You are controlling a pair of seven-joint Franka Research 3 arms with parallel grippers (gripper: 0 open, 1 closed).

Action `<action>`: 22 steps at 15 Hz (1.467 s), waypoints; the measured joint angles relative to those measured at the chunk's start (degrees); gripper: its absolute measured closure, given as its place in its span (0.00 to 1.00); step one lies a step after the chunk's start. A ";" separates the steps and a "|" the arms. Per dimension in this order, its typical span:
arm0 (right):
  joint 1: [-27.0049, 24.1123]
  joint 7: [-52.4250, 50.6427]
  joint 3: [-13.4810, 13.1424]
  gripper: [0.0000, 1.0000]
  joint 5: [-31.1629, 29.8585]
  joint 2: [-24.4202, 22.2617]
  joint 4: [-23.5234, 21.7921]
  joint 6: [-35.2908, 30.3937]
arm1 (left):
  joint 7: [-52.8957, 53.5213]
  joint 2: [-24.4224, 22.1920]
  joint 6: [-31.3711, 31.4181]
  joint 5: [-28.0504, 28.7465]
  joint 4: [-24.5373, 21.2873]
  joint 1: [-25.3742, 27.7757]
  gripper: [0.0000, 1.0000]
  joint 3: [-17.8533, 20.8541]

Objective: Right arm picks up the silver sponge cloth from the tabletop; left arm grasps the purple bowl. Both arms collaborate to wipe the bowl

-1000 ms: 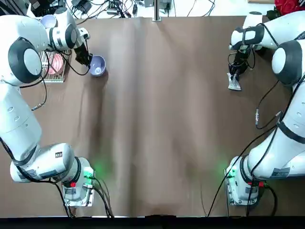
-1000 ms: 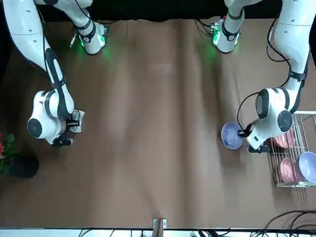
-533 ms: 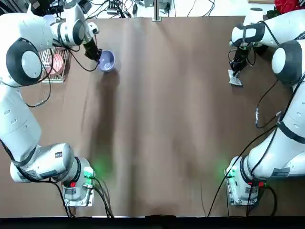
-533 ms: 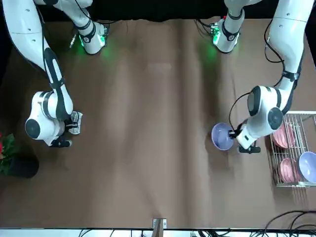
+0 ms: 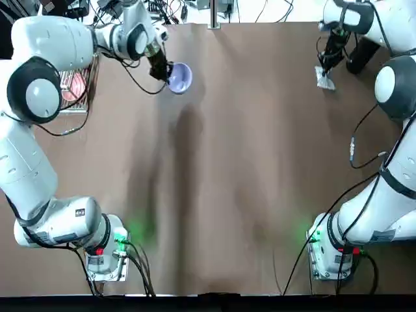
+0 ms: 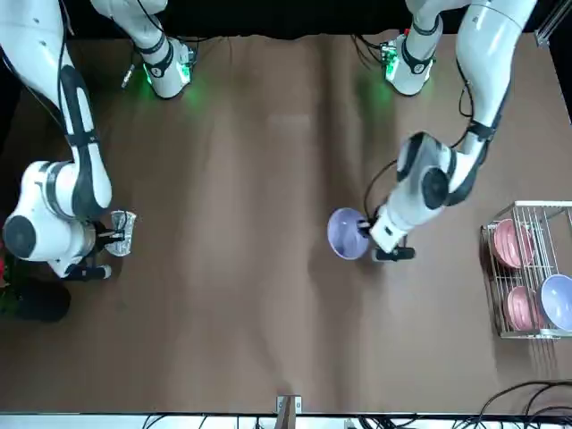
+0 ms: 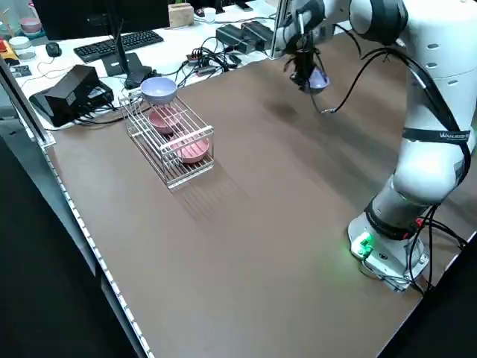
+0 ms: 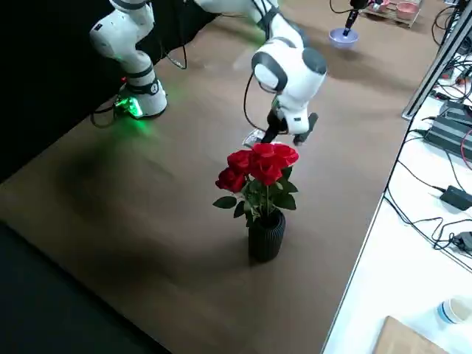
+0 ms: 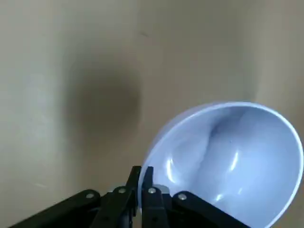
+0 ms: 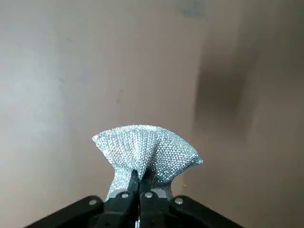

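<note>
1. On the left, my left gripper (image 9: pixel 141 173) is clamped on the purple bowl's (image 9: pixel 228 161) rim, bowl tilted, above the tabletop (image 5: pixel 227 195)!
2. Over right, my right gripper (image 10: pixel 141 178) pinches the silver sponge cloth (image 10: pixel 147 149), its upper part fanning past the fingertips (image 10: pixel 134 176)!

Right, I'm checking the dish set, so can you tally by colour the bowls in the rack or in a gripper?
Purple bowls: 2, one in the left gripper, one in the rack
Pink bowls: 2
Total: 4
</note>
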 joint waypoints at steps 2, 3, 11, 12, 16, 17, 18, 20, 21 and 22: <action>1.20 0.78 0.03 0.98 0.74 -0.21 1.87 -0.16 | -4.82 1.30 0.03 0.00 1.70 -4.04 0.95 -0.31; 1.68 1.25 0.04 0.98 1.14 -0.18 2.50 -0.16 | -7.42 2.22 0.16 0.00 2.89 -6.31 0.95 -0.30; 5.62 9.30 0.14 0.98 6.05 -0.19 11.11 -7.80 | -19.85 12.12 0.75 0.27 13.75 -21.13 0.95 4.18; 6.38 11.42 0.20 0.98 6.12 -0.19 11.62 -7.91 | -20.09 12.83 1.02 0.27 14.29 -23.36 0.95 6.36; 11.01 15.58 0.40 0.98 7.13 0.06 11.85 -9.59 | -22.70 15.61 3.56 0.27 16.67 -28.75 0.95 11.63; 12.57 16.41 0.46 0.98 7.67 0.13 11.85 -10.60 | -22.86 16.24 3.69 0.27 17.36 -28.83 0.95 11.70; 15.89 17.45 0.54 0.98 9.87 0.17 11.85 -11.81 | -23.08 16.92 3.99 0.27 18.20 -28.79 0.95 11.74; 19.11 18.12 0.57 0.98 12.17 0.19 11.85 -11.50 | -23.17 17.34 5.23 0.27 18.36 -28.81 0.95 11.77; 20.62 18.26 0.60 0.98 13.21 0.22 11.86 -10.26 | -23.17 17.69 6.29 0.27 18.35 -28.91 0.95 11.77; 22.03 18.34 0.60 0.98 13.91 0.34 11.83 -8.45 | -23.17 18.05 7.12 0.27 18.37 -29.05 0.95 11.76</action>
